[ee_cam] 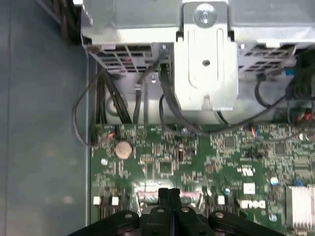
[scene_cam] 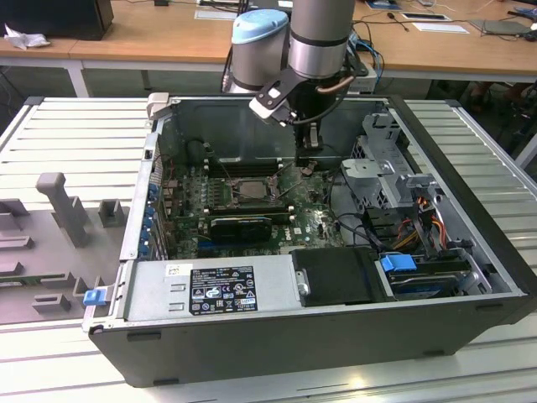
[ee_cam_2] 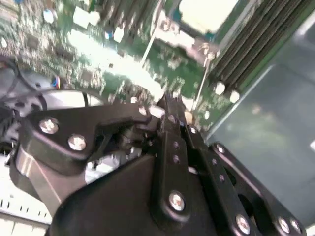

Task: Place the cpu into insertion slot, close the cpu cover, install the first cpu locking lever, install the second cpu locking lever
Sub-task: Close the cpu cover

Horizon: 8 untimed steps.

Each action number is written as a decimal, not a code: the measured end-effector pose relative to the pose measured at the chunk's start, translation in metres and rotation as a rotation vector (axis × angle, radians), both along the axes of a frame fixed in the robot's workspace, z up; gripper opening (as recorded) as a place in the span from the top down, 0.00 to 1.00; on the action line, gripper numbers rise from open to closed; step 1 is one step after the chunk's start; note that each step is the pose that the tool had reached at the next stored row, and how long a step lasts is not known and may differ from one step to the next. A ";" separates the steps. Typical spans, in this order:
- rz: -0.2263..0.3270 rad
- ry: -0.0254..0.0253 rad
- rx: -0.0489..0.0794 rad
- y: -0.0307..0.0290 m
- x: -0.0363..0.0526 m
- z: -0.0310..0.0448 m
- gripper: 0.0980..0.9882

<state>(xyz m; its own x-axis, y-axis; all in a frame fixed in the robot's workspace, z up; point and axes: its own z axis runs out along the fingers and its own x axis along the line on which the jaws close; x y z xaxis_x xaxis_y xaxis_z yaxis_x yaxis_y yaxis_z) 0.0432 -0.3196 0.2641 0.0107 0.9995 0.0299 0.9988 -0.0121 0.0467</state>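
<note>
Peering into the big open computer case (scene_cam: pixel 252 336), green board (scene_cam: pixel 312 222) spread across its floor. Hanging low over that board, just beside the memory slots (scene_cam: pixel 243 166): gripper (scene_cam: pixel 310 166), clenched, fingertips (ee_cam: pixel 163 196) pressed together, nothing between. Further toward the exterior view's left, seated in the insertion slot (scene_cam: pixel 220 191): pale cpu (scene_cam: pixel 242 188).

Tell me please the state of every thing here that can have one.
computer case, open, side panel off.
fingers, shut together over the green board.
cpu, in the insertion slot, pale face up.
cpu cover, seems to lie flat around the cpu.
locking lever, latched or not, cannot tell.
</note>
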 end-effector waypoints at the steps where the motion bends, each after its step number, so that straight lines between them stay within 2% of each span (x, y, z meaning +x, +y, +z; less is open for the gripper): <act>1: 0.000 0.0000 0.000 0.0001 0.0029 -0.0014 0.99; 5: 0.002 0.0000 0.000 0.0004 0.0155 -0.0059 0.99; 8: 0.003 0.0000 0.000 0.0004 0.0186 -0.0130 0.99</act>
<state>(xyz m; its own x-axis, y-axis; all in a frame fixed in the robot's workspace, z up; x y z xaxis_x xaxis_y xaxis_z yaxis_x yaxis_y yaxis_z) 0.0618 -0.3192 0.2511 0.0078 0.9995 0.0298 0.9989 -0.0092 0.0467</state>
